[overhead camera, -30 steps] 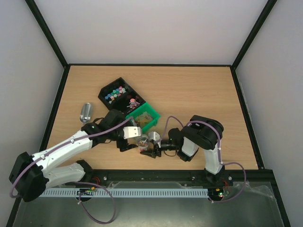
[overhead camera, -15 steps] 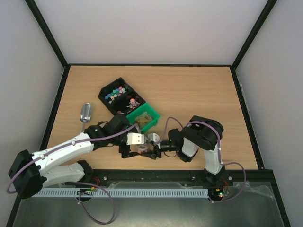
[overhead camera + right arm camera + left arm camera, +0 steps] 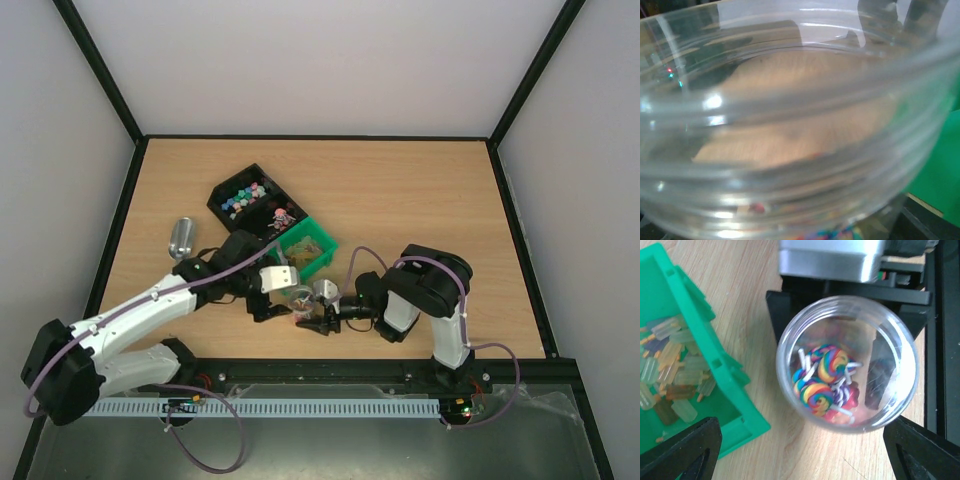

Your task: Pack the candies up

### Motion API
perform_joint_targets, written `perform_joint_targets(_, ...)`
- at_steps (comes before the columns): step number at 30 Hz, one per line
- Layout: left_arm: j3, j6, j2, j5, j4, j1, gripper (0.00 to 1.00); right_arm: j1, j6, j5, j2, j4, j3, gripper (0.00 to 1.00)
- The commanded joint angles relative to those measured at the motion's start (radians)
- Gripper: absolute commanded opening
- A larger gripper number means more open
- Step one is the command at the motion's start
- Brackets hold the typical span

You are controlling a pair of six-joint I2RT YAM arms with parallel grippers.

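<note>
The wooden tabletop (image 3: 420, 200) carries the whole setup, crowded toward its near left. The black compartment tray (image 3: 215, 197) holds most of the small coloured candies (image 3: 243, 198). Paler wrapped sweets lie in the green plastic bin (image 3: 715, 365) just beside it.

The clear round plastic jar (image 3: 790, 335) stands upright on the tabletop just beside the bin. Its long axis is vertical and its open mouth faces up. The right fingers (image 3: 782, 310) flank it on both sides and appear to clamp it steady.

The left fingers (image 3: 685, 450) are spread wide with nothing between them, hanging just to the left of the jar. A few rainbow-swirl candies on white sticks already lie at the jar's bottom.

The remaining loose candies lie behind and to the left of the left fingers, in the tray. The left arm is the nearer one to fetch them. The metal scoop (image 3: 181, 236) lies apart at the far left, touched by neither arm.

The right wrist view is filled by the blurred jar rim, so the right fingers cannot be made out there. Whether the scoop holds anything is too small to tell, and the candies underneath the top ones in the jar are partly hidden.
</note>
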Motion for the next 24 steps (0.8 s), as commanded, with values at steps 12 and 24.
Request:
perform_joint_targets(12, -0.013, 0.025, -0.062, -0.045, 0.018, -0.142, 0.98, 0.016, -0.041, -0.042, 0.005, 0.256, -0.01, 0.56)
perform_joint_targets(24, -0.004, -0.001, -0.016, -0.101, 0.055, -0.06, 0.94, 0.017, -0.065, -0.062, -0.003, 0.257, -0.022, 0.56)
